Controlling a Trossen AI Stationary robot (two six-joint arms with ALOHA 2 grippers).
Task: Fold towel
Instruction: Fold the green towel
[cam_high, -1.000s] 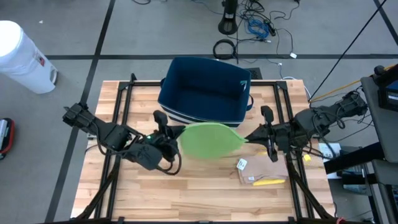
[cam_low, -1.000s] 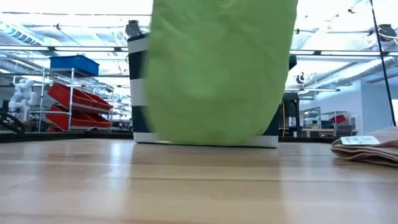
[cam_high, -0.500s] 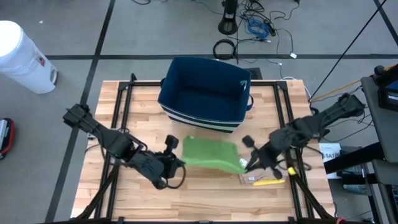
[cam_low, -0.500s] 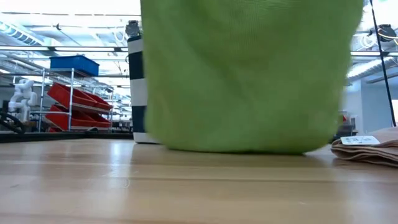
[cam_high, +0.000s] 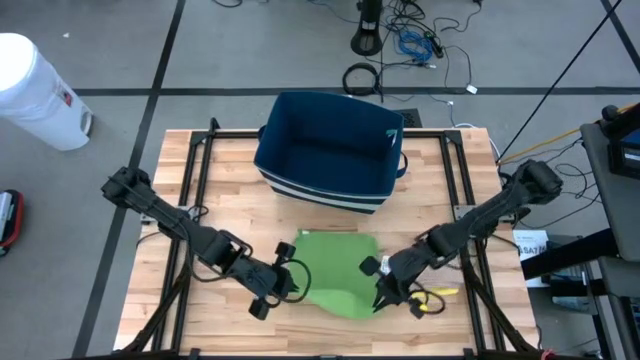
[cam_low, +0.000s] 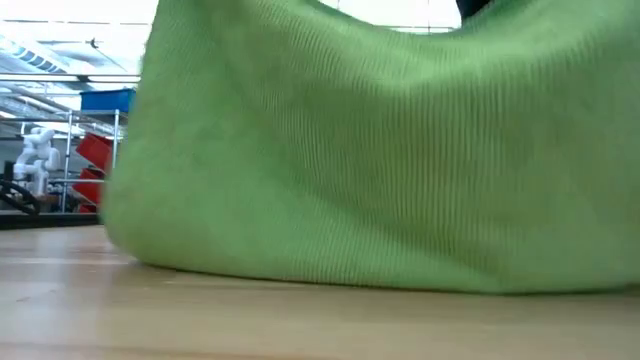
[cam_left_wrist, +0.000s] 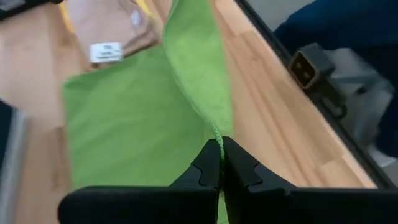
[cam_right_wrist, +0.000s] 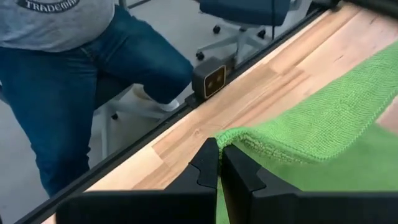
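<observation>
Towel (cam_high: 338, 270) on table, pinched by both end effectors.

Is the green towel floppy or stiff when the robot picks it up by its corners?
Probably floppy: the green towel sags between the left gripper and the right gripper, with its belly on the table. It looks thin and light, since pinched edges hold it up. Its ribbed weave probably keeps it from slipping.
</observation>
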